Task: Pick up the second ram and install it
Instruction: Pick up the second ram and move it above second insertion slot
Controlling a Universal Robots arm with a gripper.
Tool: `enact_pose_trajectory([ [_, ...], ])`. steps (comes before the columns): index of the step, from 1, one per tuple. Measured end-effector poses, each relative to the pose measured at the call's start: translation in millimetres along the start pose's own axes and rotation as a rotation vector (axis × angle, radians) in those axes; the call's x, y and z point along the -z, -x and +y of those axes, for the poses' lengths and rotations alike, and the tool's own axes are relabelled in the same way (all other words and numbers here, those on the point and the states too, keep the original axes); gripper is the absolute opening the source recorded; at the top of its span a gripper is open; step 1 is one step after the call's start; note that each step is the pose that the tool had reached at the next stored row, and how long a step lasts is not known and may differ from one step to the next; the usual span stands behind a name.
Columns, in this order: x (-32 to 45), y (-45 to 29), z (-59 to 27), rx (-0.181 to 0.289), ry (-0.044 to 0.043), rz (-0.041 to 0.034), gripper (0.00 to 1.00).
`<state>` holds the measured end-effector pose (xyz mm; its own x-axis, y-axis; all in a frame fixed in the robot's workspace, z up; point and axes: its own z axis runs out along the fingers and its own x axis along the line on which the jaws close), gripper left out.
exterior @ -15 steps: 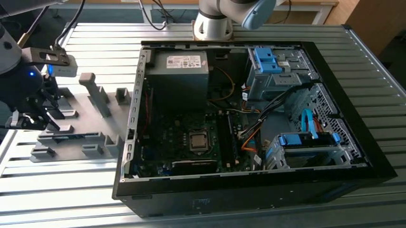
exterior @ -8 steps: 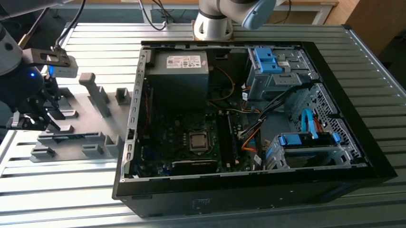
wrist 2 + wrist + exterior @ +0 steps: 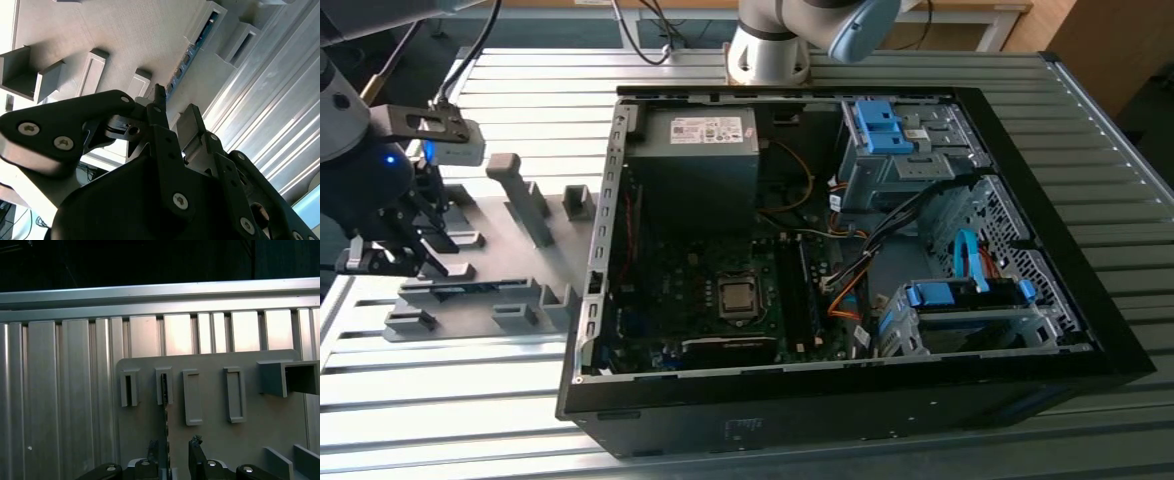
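Right now the gripper [image 3: 173,446] sits low over a grey fixture plate [image 3: 215,440] at the exterior view's left, well apart from the open PC case [image 3: 854,420]. Its fingers [image 3: 196,452] are spread, with a clear gap between them. The second ram [image 3: 165,425] stands on edge in that gap, much closer to one finger than the other. It is not pinched; whether the near finger touches it I cannot tell.

The ram is on the fixture plate, not in the case. It is seated in a raised slot holder [image 3: 170,385], one of a row of similar holders on the plate. In the second wrist view the ram [image 3: 190,50] shows as a blue-green strip with dark chips. It runs from its holder towards the fingertips [image 3: 192,120], and one black tip lies right alongside its near end.

The plate lies flat on a slatted aluminium table [image 3: 454,400]. Taller grey blocks [image 3: 520,195] stand on it, nearer the case.

The case lies on its side with the panel off, and the motherboard [image 3: 680,290] faces up. The CPU socket [image 3: 738,296] is near the board's middle, and a grey power supply [image 3: 700,150] sits beyond it. Blue drive brackets [image 3: 887,125] are at the exterior view's right side, with orange and black cables between them and the board. A grey robot base [image 3: 767,50] stands on the table behind the case.
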<state>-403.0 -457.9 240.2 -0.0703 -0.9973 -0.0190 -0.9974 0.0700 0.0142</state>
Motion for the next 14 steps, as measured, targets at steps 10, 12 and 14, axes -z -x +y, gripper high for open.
enact_pose_trajectory([
  [10, -3.9, -0.1, 0.0, 0.000, 0.0001, 0.0001, 0.37],
  [12, -4.9, -0.1, -0.1, 0.000, -0.0001, -0.0001, 0.37],
  [14, -6.0, -0.1, -0.1, 0.000, 0.0000, 0.0000, 0.37],
])
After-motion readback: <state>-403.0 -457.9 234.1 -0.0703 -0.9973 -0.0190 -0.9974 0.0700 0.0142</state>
